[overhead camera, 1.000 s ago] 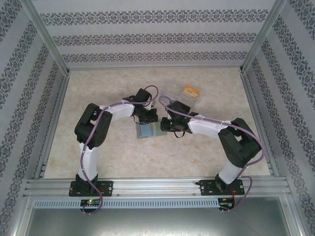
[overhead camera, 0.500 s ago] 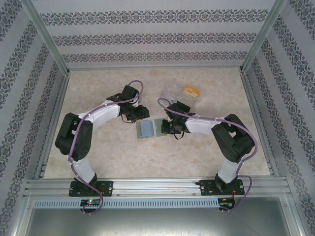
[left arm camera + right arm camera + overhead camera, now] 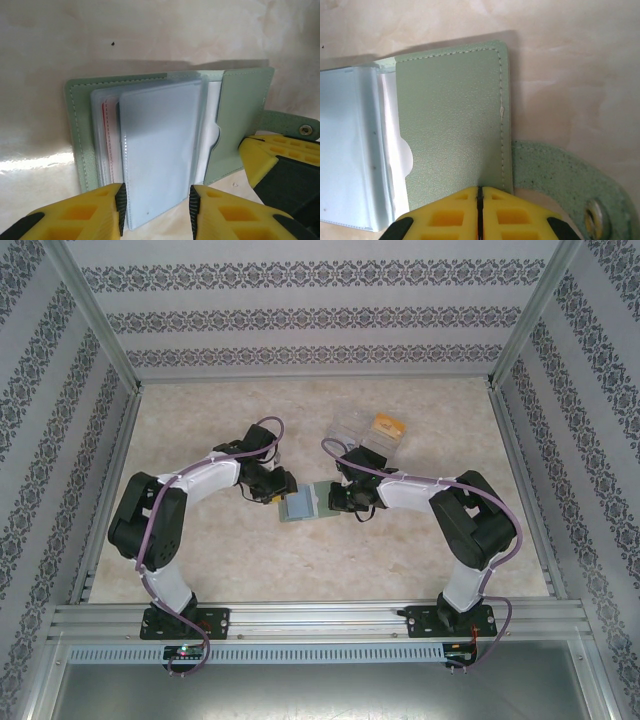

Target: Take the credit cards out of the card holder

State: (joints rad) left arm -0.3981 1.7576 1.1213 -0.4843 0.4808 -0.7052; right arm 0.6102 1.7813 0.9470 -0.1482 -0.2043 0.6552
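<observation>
The grey-green card holder (image 3: 298, 505) lies open on the table between my two grippers. Its bluish clear sleeves (image 3: 157, 150) fan up from the middle, and a red card edge (image 3: 105, 135) shows inside one of them. My left gripper (image 3: 156, 210) is open, with nothing between its pads. It is at the holder's left side (image 3: 276, 486). My right gripper (image 3: 480, 190) is shut, and its tips rest on the near edge of the holder's right flap (image 3: 452, 120). The snap strap (image 3: 555, 185) sticks out to the right.
A clear plastic tray (image 3: 362, 430) stands behind the right gripper, with a yellow-orange card (image 3: 388, 425) in it. Aluminium rails and patterned walls bound the table on all sides.
My left arm has swung left off the holder and is still moving at its left edge. Its gripper went from shut to open. The right gripper has stayed on the flap.
</observation>
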